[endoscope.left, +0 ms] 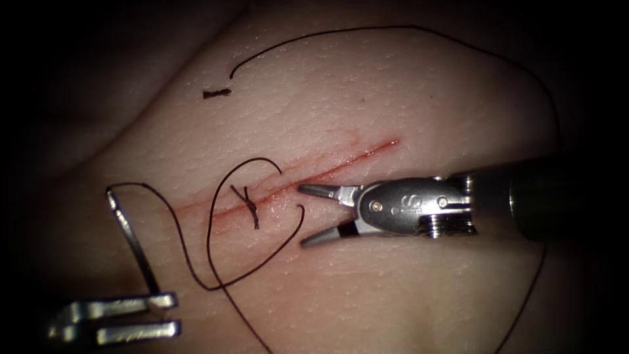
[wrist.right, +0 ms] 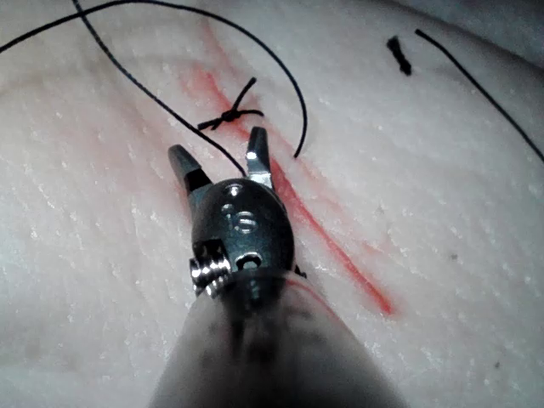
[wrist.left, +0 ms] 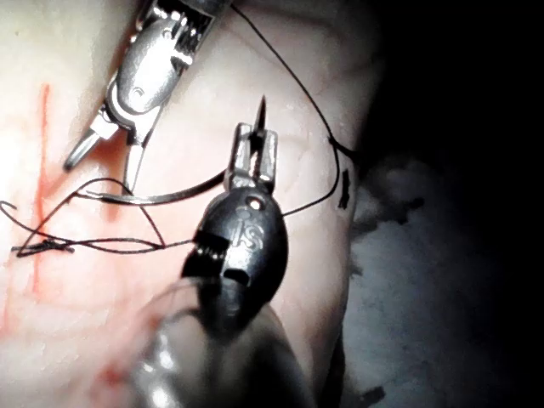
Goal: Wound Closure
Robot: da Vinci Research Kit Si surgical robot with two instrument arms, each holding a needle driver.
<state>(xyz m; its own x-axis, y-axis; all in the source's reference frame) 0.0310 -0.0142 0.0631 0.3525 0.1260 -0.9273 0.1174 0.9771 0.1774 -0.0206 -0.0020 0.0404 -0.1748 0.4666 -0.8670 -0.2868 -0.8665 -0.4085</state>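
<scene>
Pale tissue carries the red cut, a knot on it. Right pincer gapes wide, empty, right of the knot. At lower left, left pincer grips the needle near its end, outside the tissue. Left wrist view: same grip, thread trailing. Right wrist view: jaws apart beside the knot

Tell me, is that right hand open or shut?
Open: the right hand shows its two fingers spread apart, nothing between them.
</scene>
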